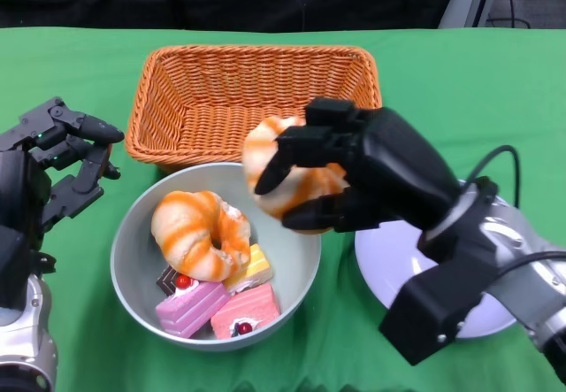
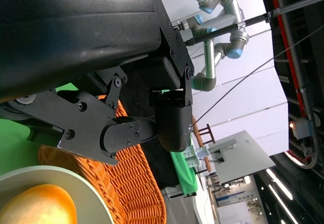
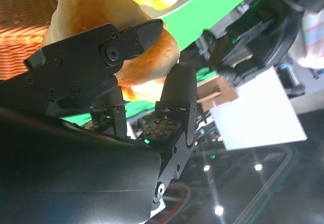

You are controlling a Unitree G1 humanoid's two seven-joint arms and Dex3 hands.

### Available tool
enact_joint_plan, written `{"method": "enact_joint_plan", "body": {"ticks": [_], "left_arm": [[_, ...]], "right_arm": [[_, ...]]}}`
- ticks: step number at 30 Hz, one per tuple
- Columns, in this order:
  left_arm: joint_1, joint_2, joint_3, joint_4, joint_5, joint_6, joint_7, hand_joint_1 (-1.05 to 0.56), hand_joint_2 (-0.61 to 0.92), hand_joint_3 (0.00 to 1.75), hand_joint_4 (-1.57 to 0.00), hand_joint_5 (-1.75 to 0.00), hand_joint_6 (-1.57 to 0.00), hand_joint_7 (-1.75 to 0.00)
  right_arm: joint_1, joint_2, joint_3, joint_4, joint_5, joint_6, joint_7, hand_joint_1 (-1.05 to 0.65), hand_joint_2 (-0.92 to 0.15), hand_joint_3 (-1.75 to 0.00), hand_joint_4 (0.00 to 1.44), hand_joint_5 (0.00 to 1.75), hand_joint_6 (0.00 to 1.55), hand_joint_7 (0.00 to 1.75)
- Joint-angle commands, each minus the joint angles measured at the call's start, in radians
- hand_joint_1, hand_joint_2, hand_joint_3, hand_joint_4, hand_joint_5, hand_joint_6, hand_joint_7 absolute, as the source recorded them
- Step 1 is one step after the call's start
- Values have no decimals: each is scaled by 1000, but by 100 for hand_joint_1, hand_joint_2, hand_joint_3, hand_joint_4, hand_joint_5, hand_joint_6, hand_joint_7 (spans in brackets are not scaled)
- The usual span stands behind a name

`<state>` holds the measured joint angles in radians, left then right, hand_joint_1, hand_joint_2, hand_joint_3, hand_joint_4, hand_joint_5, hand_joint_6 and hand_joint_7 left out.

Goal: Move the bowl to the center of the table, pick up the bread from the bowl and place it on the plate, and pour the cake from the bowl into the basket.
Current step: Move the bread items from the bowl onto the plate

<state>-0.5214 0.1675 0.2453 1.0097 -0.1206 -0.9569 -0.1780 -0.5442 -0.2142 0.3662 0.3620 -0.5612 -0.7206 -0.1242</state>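
Note:
My right hand [image 1: 354, 171] grips an orange-striped bread roll [image 1: 274, 175] in the air above the far right rim of the grey-green bowl [image 1: 133, 272]; the right wrist view shows the bread roll [image 3: 101, 27] clasped between the black fingers [image 3: 126, 42]. A second striped bread [image 1: 199, 228] lies in the bowl with several pink and yellow cake pieces [image 1: 217, 303]. The white plate [image 1: 389, 264] sits right of the bowl, partly under my right forearm. The wicker basket [image 1: 252, 87] stands behind the bowl. My left hand [image 1: 66, 157] hovers left of the bowl, fingers together, holding nothing.
A green cloth [image 1: 80, 65] covers the table. The basket [image 2: 136, 183] and bowl rim [image 2: 61, 183] also appear in the left wrist view. Dark backdrop lies beyond the table's far edge.

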Motion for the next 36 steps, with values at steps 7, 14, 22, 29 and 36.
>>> {"method": "enact_joint_plan", "body": {"ticks": [7, 14, 22, 29, 36], "left_arm": [[-12, 24, 8, 9, -10, 3, -8, -11, 77, 69, -87, -147, -91, -105], [-11, 25, 10, 12, -12, 4, -8, -10, 78, 68, -87, -144, -90, -105], [-10, 27, 12, 7, -18, 7, -17, -10, 77, 69, -89, -145, -91, -104], [-6, 32, 11, 6, -12, -1, -15, -10, 77, 70, -88, -145, -90, -104], [-6, 34, 7, 8, -3, -12, -11, -10, 77, 70, -88, -143, -91, -104]], "right_arm": [[93, -58, -78, -117, 80, 27, 74, 9, -48, -83, 76, 171, 74, 125], [158, -119, -147, -163, 128, 59, 127, 8, -47, -91, 78, 170, 75, 123], [206, -174, -198, -135, 133, 69, 134, 10, -52, -89, 76, 169, 74, 116], [225, -194, -216, -70, 130, 82, 136, 11, -56, -80, 75, 166, 76, 108], [205, -188, -201, 99, 156, 66, 160, 13, -69, -58, 71, 163, 76, 102]]}}
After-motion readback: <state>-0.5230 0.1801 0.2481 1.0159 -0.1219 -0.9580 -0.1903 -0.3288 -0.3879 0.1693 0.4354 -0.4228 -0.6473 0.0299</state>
